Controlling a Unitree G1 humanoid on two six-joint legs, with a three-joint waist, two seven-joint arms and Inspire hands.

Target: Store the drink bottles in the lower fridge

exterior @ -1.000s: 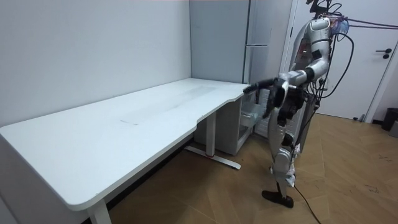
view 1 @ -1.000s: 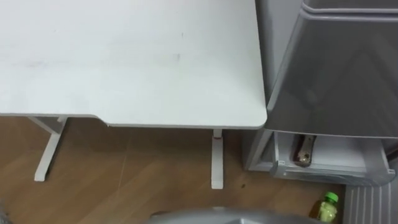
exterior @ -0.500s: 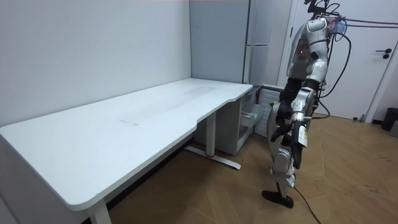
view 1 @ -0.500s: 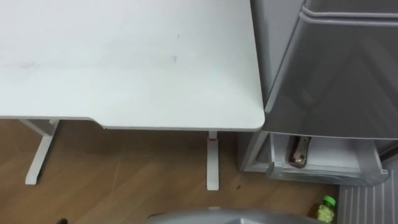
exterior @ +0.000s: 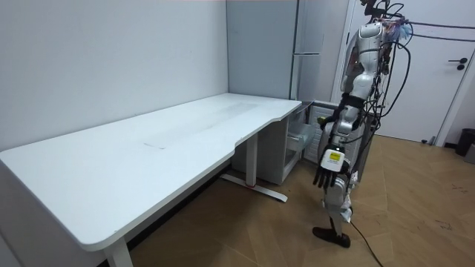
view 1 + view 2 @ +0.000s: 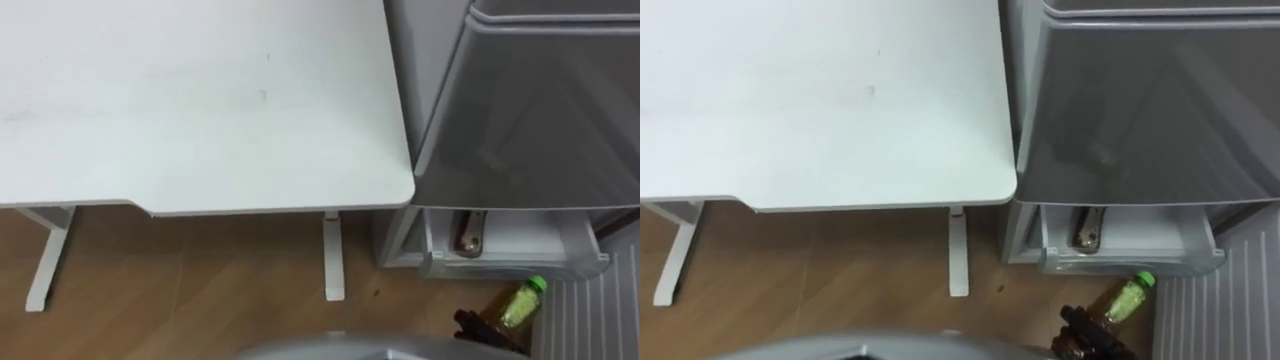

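In the eye views, a green-capped bottle (image 6: 519, 303) is clasped by the right hand (image 6: 480, 326) just in front of the open lower fridge drawer (image 6: 500, 268); its print cannot be read. In the room view, the left hand (image 5: 325, 176) is held low, fingers loosely straight.

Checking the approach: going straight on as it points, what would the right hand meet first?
Likely the floor, beyond the bottle the right hand holds; depth unclear.

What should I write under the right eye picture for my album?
Robot's right hand holds a green-capped bottle near the open lower drawer of the fridge, beside a white table.
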